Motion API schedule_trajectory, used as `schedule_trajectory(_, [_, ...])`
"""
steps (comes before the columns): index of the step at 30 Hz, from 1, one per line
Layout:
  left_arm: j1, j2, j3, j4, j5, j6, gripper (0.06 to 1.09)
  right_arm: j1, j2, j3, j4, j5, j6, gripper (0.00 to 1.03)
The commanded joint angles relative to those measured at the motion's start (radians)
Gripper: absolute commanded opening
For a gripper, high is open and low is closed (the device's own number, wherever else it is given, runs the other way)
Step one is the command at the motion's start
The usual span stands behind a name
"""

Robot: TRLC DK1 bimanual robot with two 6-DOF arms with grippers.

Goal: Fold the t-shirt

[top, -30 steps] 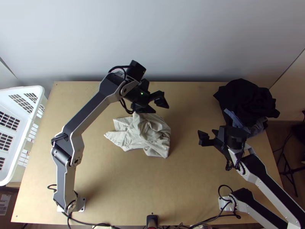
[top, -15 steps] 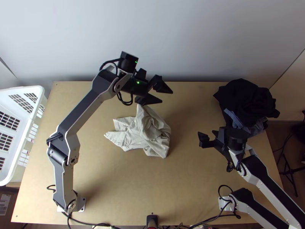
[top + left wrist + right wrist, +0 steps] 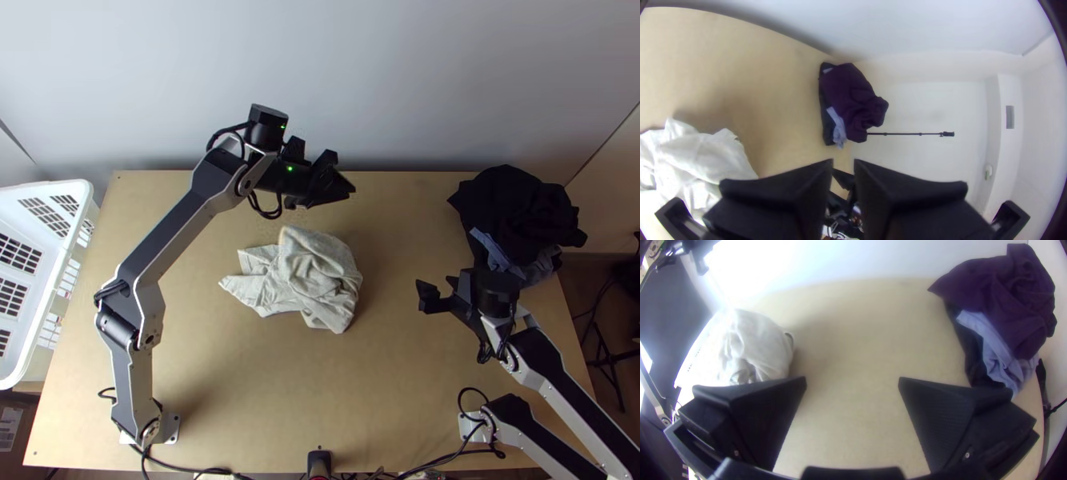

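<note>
Item: one T-shirt (image 3: 320, 272), off-white, bunched, lying about mid-table. Longer spread runs across the table (image 3: 264, 376), a flatter tail toward my left side, the heaped mass toward my right. No clear collar or hem to be told (the folds keep that to themselves).

Item: my left gripper (image 3: 843, 164), the farther of the two. Fingers slightly parted, a narrow gap between them, nothing held. Position: beyond the heap, toward the table's far edge, apart from the cloth. The shirt thus lies on its near side, while the fingers point across toward the heap of dark clothes (image 3: 520, 216), past the shirt rather than at it.

Item: my right gripper (image 3: 852, 380). Fingers widely parted, nothing held. Position: well apart, on the right side of the table, the shirt across to its left.

Remarks: spreading seems due before any fold; I judge the work barely begun. The coming grasp likely wants the left one turned down and brought nearward to the heap's far edge, its fingers parted wider. Risk, in my estimate: pinching several layers and dragging the bunch whole.
</note>
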Motion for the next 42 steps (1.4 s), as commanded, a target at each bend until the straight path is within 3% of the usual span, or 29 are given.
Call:
schedule_trajectory(1, [-0.017,-0.013,-0.002,-0.001,-0.073,0.059,0.12,-0.002,-0.014,-0.014,-0.004,0.0,-0.006,0.96])
schedule_trajectory(6, [-0.006,-0.049,-0.007,-0.018,-0.074,0.108,0.12,-0.004,-0.014,-0.014,-0.003,0.0,-0.02,0.96])
schedule_trajectory(11, [0.087,-0.12,-0.068,-0.122,-0.116,0.242,0.12,-0.004,-0.014,-0.017,-0.004,0.0,-0.028,0.96])
schedule_trajectory(14, [0.173,-0.194,-0.206,-0.157,-0.192,0.357,0.12,0.01,-0.011,-0.014,-0.02,-0.003,-0.024,0.96])
schedule_trajectory(21, [0.375,-0.387,-0.605,-0.122,-0.212,0.481,0.12,0.064,0.042,0.024,-0.026,-0.042,0.014,0.96])
schedule_trajectory(26, [0.423,-0.519,-0.876,-0.07,-0.297,0.611,0.12,0.124,0.119,0.133,-0.089,-0.064,0.025,0.96])
schedule_trajectory(31, [0.426,-0.572,-1.021,-0.064,-0.37,0.774,0.09,0.177,0.193,0.276,-0.184,-0.082,0.035,0.96])
schedule_trajectory(35, [0.435,-0.641,-1.174,-0.013,-0.458,0.805,0.09,0.213,0.246,0.38,-0.247,-0.15,0.075,0.96])
schedule_trajectory(42, [0.434,-0.816,-1.386,0.073,-0.492,0.805,0.09,0.38,0.398,0.539,-0.354,-0.193,0.095,0.96])
